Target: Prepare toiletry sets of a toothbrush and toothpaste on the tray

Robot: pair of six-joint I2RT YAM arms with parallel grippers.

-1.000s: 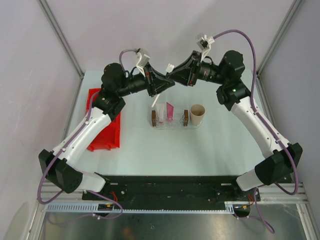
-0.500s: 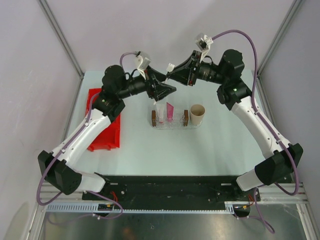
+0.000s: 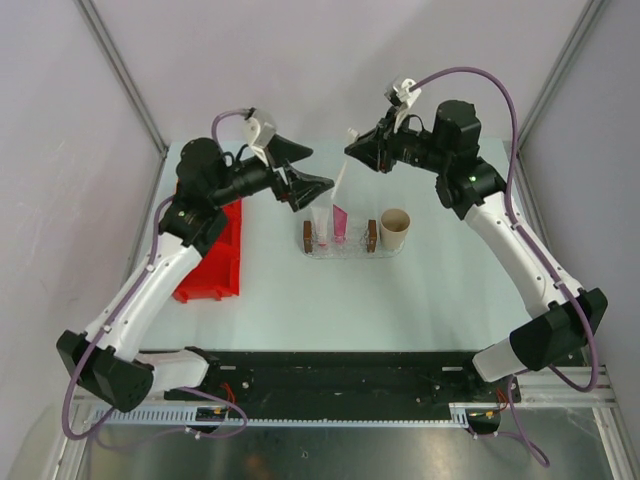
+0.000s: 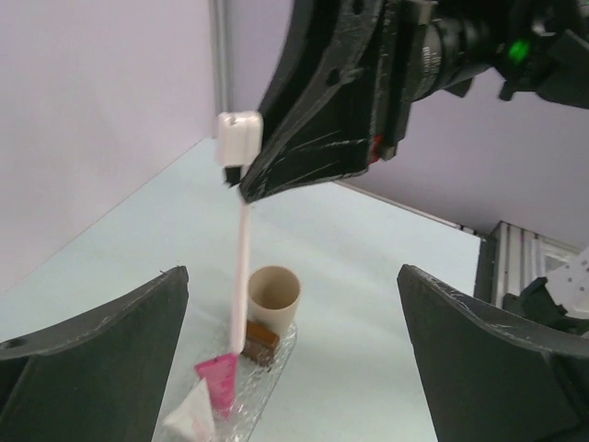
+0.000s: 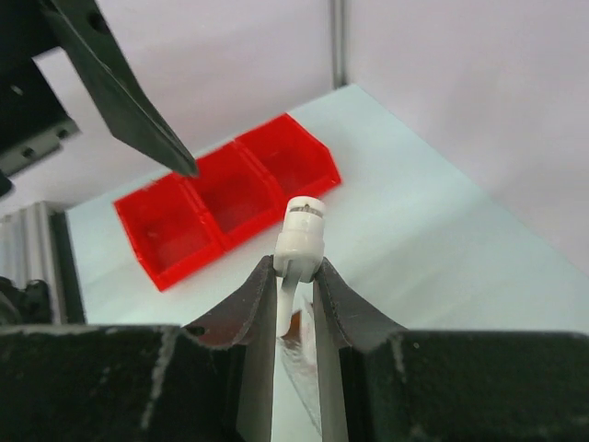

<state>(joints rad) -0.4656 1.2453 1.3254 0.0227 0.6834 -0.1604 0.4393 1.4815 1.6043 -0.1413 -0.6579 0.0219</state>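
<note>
the right gripper was clamped on the toothbrush just under its top end, the stick hanging nearly upright, tilted a little, its lower end down at the far edge of the tray; whether it touched i could not tell. on the tray the white tube and pink tube lay side by side. the left gripper stood wide and empty, off to the brush's left. the right arm looked the one to act: lowering the brush upright beside the tubes
</note>
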